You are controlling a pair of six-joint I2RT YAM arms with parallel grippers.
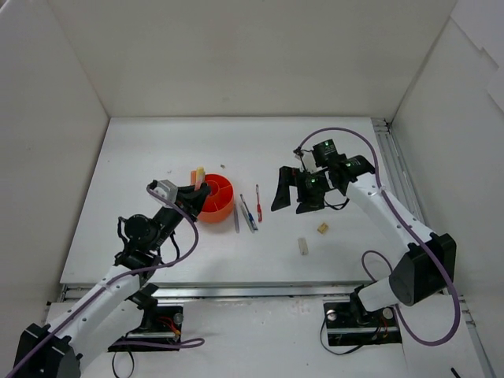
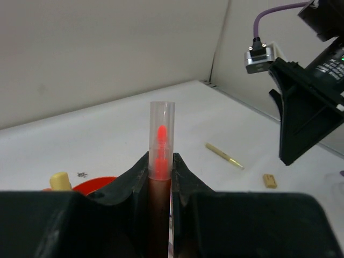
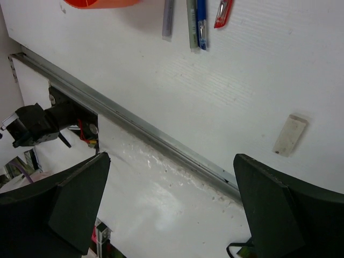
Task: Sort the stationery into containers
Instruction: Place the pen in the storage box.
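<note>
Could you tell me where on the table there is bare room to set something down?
The far strip behind the orange bowl and the right gripper is bare, as is the near edge between the left arm and the two erasers. Between bowl and gripper the three pens crowd it.

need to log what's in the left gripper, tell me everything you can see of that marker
The marker has a clear plastic cap with a bright orange-red tip showing through; the barrel below looks dark brownish. It stands upright in the left wrist view, clamped on both sides by the left gripper. Its lower end is hidden. The orange bowl shows just left of it.
</note>
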